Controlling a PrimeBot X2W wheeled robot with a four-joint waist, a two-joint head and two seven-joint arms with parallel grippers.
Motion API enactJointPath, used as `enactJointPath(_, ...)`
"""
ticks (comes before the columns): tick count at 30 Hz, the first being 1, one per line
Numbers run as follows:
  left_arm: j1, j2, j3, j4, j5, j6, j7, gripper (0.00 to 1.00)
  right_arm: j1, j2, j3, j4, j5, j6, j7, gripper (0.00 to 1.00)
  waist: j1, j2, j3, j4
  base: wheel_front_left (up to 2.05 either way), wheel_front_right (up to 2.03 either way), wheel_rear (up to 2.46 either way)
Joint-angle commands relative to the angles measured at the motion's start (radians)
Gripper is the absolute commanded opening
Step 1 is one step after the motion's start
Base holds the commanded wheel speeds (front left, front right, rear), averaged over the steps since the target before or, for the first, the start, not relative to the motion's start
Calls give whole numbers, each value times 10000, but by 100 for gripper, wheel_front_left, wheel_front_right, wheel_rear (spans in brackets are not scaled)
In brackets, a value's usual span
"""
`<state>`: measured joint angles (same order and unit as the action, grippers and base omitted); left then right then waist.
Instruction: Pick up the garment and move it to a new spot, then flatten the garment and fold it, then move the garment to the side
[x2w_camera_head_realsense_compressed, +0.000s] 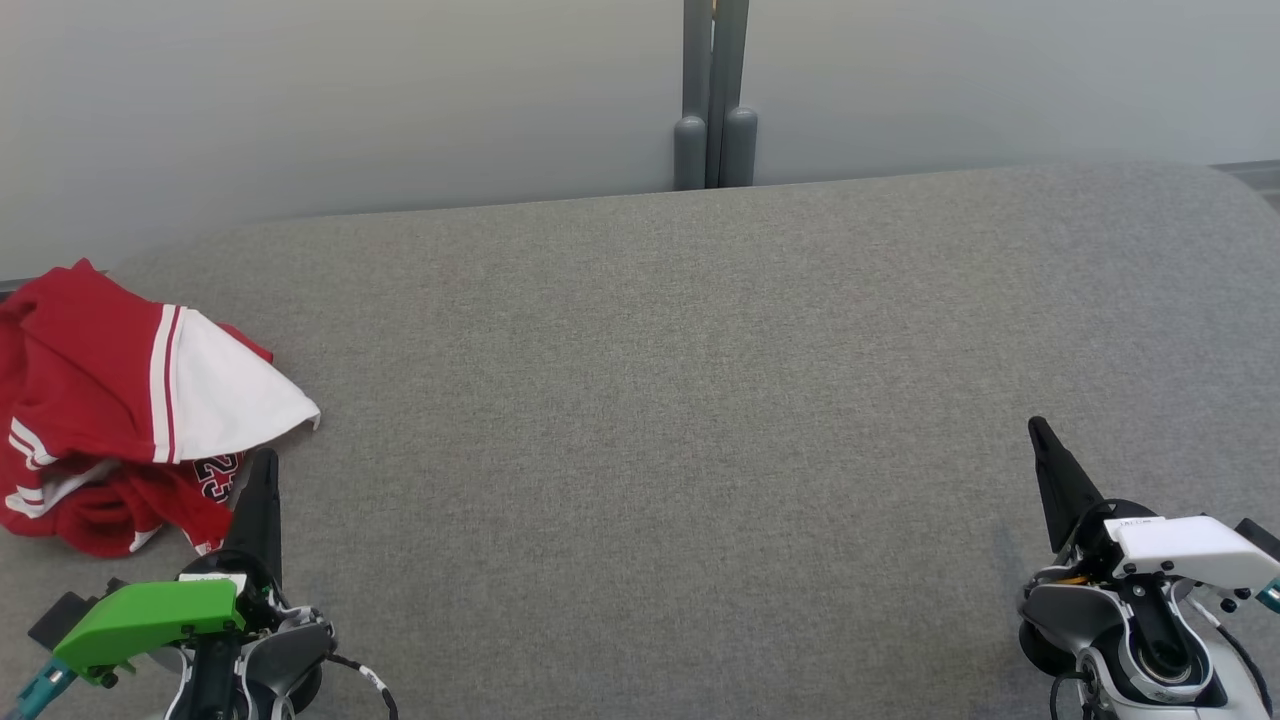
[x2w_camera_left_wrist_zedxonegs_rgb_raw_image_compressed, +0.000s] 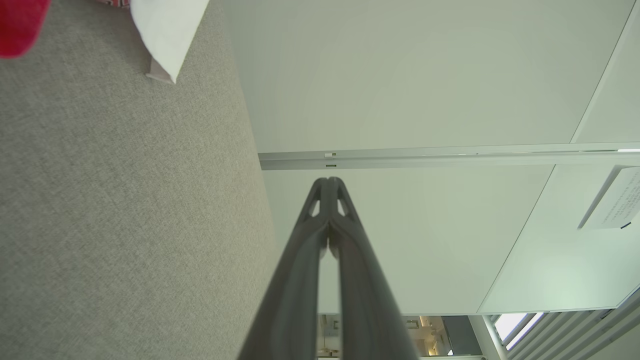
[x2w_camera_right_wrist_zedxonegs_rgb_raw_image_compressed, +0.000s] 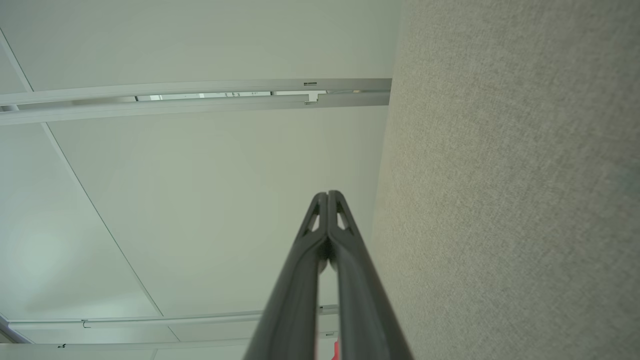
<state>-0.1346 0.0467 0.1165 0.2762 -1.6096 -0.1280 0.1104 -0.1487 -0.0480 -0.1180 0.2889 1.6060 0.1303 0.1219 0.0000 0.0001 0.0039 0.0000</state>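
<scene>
Garment (x2w_camera_head_realsense_compressed: 110, 420), crumpled, print mostly hidden.

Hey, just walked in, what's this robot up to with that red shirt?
Nothing is being handled yet. The red and white garment lies crumpled at the left edge of the grey fabric surface. The left claw is shut and empty, its tip close beside the garment; the right claw, far to the right, is shut and empty too. Pickup, flattening and folding are not yet done.
</scene>
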Motion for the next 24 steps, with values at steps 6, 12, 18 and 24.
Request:
enactJointPath(6,-124,73,-5,-18,7,-63,-10,0,-62,-45,-18,-32,37,8,13,0,0,-1,0,0,0,0,0)
enactJointPath(12,-124,73,-5,-19,7,-65,-10,0,-62,-45,-18,-32,37,8,13,0,0,-1,0,0,0,0,0)
enactJointPath(18,-124,73,-5,-19,7,-63,-10,0,-62,-45,-18,-32,37,8,13,0,0,-1,0,0,0,0,0)
enactJointPath(24,-124,73,-5,-19,7,-63,-10,0,-62,-45,-18,-32,37,8,13,0,0,-1,0,0,0,0,0)
